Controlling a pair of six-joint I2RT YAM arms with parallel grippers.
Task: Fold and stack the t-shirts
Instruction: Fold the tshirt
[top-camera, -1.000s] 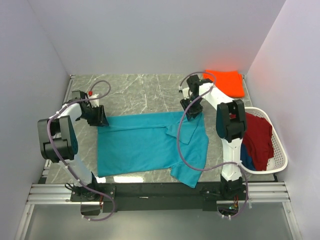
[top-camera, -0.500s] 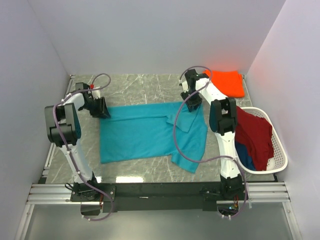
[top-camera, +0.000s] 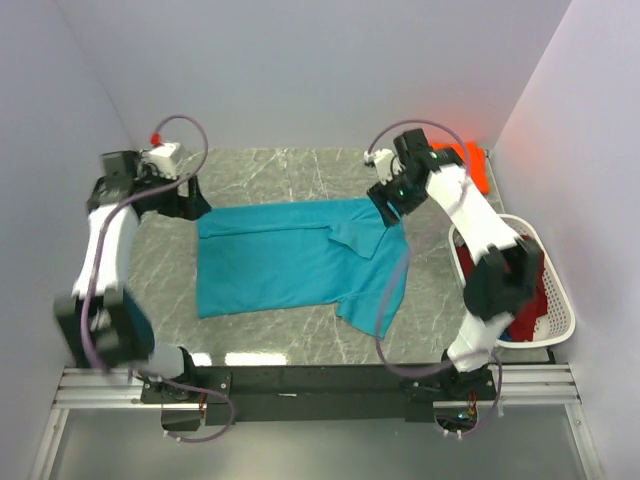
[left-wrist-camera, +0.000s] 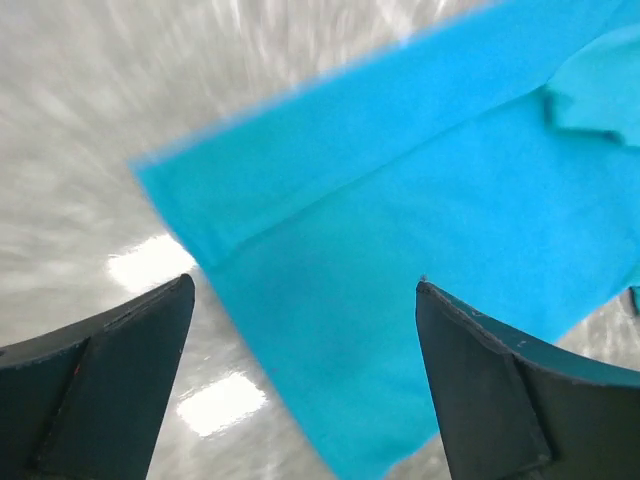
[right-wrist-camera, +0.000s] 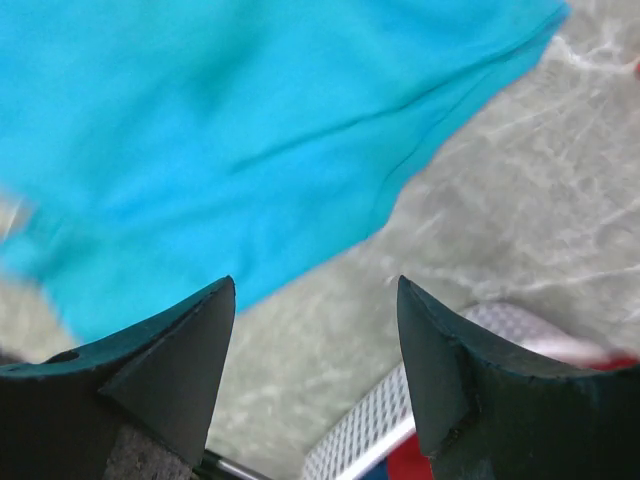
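A teal t-shirt (top-camera: 290, 262) lies spread on the marble table, its far edge straight and a sleeve flopped out at the near right. My left gripper (top-camera: 187, 198) hovers by the shirt's far left corner, open and empty. In the left wrist view the teal t-shirt (left-wrist-camera: 400, 200) lies below the wide-apart fingers (left-wrist-camera: 100, 380). My right gripper (top-camera: 388, 200) hangs over the far right corner, also open with nothing in it. The right wrist view shows the shirt's edge (right-wrist-camera: 200, 130) and bare marble between its fingers (right-wrist-camera: 470, 370). An orange t-shirt (top-camera: 475, 165) lies folded at the back right, partly behind the right arm.
A white plastic laundry basket (top-camera: 558, 300) stands at the right edge of the table, holding a dark red shirt (top-camera: 533, 298). The right wrist view catches its mesh rim (right-wrist-camera: 390, 425) with red (right-wrist-camera: 406, 456) and blue cloth inside. Walls close in on the left, back and right.
Both grippers have opened and let go of the teal shirt's far edge, then risen off it. The shirt now lies flat, shifted slightly toward the back.
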